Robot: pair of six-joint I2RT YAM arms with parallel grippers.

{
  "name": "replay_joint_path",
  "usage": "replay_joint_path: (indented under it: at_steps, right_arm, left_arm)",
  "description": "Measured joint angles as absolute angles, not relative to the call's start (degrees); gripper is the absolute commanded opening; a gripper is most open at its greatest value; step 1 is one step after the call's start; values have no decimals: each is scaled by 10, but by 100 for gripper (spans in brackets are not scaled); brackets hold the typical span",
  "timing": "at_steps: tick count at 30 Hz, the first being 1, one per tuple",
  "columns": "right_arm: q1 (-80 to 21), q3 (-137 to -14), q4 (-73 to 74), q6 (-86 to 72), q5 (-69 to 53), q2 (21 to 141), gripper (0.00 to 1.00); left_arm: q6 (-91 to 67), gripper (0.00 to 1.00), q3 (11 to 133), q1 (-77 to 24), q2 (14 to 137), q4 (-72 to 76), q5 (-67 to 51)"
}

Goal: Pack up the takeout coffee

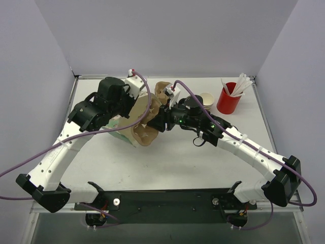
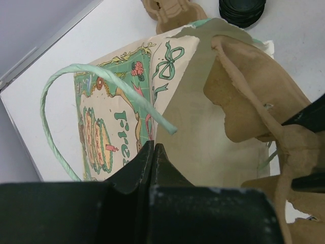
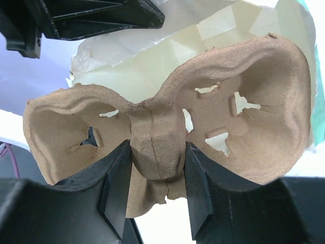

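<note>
Tabletop (image 1: 167,162) in white is seen from above, with both arms reached in toward its middle. A paper bag (image 1: 116,125) with a green printed pattern is found left of centre, lying tilted with its mouth open toward the right. One wall of the bag (image 2: 117,127) is pinched at its edge by the left gripper (image 2: 152,152), whose fingers are pressed together on the paper. A green handle (image 2: 51,101) is looped free beside that wall.

A pulp carrier (image 1: 142,134) is held at the bag's mouth. In the right wrist view, the narrow middle bridge of the carrier (image 3: 244,127) is clamped between the two fingers of the right gripper (image 3: 157,157), and the pale inside of the bag is seen behind it. How far the carrier is inside the bag cannot be told. A second carrier (image 1: 161,91) is lying on the table behind the bag, apart from both grippers.

A red cup (image 1: 228,103) with white sticks (image 1: 239,84) is placed at the far right. Tan cups (image 1: 207,99) are stacked just beside it on the left.

A stack of black lids is set on the table just left of the tan cups, behind the right arm, well apart from the bag. It is touched by neither gripper.
</note>
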State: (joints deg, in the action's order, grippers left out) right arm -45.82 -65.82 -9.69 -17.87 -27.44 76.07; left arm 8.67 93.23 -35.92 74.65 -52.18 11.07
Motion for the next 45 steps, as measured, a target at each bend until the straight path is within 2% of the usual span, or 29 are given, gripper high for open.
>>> replay_joint_path:
  at_steps: [16, 30, 45]
  right_arm:
    - [-519, -680, -65, -117, -172, 778, 31]
    - [-528, -679, -64, -66, -83, 788, 30]
    - [-536, -627, -168, -91, 10, 830, 29]
  left_arm:
    - [96, 0, 913, -363, 732, -507, 51]
    - [82, 0, 920, -363, 738, -509, 20]
    - [-16, 0, 903, -377, 741, -473, -4]
